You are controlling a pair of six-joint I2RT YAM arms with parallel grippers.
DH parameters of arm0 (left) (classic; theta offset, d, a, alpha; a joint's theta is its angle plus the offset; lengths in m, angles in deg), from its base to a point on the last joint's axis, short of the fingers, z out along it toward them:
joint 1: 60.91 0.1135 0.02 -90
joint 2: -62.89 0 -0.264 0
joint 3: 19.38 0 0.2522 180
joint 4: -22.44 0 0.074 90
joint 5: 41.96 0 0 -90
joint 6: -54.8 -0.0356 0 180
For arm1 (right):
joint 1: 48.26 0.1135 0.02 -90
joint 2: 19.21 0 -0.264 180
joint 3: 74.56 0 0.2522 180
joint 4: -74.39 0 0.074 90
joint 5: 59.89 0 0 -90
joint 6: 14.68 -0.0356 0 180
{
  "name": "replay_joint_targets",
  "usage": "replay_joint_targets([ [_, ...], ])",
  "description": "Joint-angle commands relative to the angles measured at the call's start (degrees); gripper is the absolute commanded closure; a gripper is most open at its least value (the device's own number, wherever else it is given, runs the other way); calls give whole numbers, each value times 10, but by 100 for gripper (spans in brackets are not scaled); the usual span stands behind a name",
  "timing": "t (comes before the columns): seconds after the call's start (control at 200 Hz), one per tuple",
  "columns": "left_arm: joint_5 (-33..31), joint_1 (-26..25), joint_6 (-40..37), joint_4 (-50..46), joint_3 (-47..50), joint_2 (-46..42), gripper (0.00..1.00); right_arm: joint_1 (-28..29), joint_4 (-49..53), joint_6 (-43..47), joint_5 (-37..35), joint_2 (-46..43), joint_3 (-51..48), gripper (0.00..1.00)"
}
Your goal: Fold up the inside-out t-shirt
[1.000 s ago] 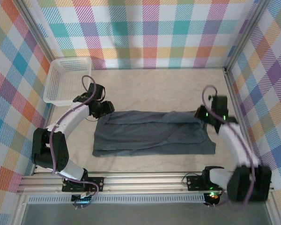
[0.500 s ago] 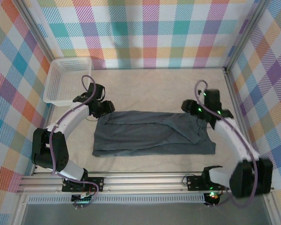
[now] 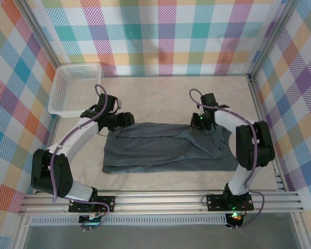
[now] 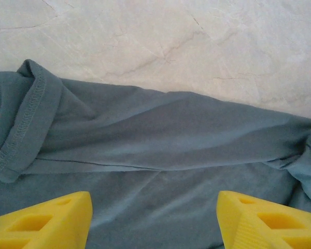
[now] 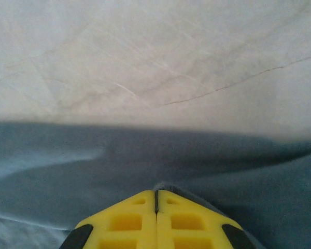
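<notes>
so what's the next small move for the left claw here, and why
Probably lower the left claw and close it on the dark slate-grey soft cloth t-shirt. Its yellow fingers stand open above the shirt's far edge near the stitched sleeve hem, holding nothing, while the right claw is shut with a small ridge of cloth at its tips.

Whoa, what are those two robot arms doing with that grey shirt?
They're working on folding a t-shirt that lies stretched out on the table. The left arm holds its jaws open just over the shirt's far left corner, near a stitched hem. The right arm has its jaws shut at the shirt's far right edge, seemingly pinching a little cloth. A white basket sits in the table's far left corner.
</notes>
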Motion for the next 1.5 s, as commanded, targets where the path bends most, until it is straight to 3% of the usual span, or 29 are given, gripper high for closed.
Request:
replay_joint_targets([
  [0.0,-14,-4,-9,-8,6,-5,35,6,7,-24,0,-73,-49,100],
  [0.12,-14,-4,-9,-10,4,3,35,37,8,-78,-10,-180,-151,100],
  [0.26,-11,-4,-2,5,14,1,35,162,0,-171,-32,-319,-280,100],
  [0.35,-12,-6,1,10,17,2,35,205,27,-195,-27,-371,-289,70],
  [0.445,-27,-17,-3,-3,17,0,35,201,95,-177,-114,-419,-235,55],
  [0.515,-49,-31,2,-11,20,1,37,169,81,-158,-153,-432,-221,54],
  [0.58,-67,-46,19,-18,23,8,50,111,71,-152,-159,-400,-215,56],
  [0.645,-94,-65,35,-35,24,18,80,49,50,-131,-151,-342,-209,67],
  [0.68,-110,-81,46,-43,24,25,100,32,43,-112,-155,-306,-201,77],
  [0.725,-130,-97,66,-56,25,35,100,24,37,-81,-172,-258,-186,88],
  [0.82,-147,-124,93,-66,25,68,100,15,40,-49,-176,-169,-151,100],
  [1.0,-138,-130,122,-44,-7,161,100,11,40,-27,-154,-52,-93,100],
  [1.225,-172,-127,112,-50,-148,326,100,10,69,-55,-178,22,-31,100],
  [1.415,-149,-87,90,-63,-351,496,100,8,102,-50,-166,62,2,100],
  [1.5,-117,-76,72,-86,-500,575,100,9,120,-35,-92,69,7,100],
])
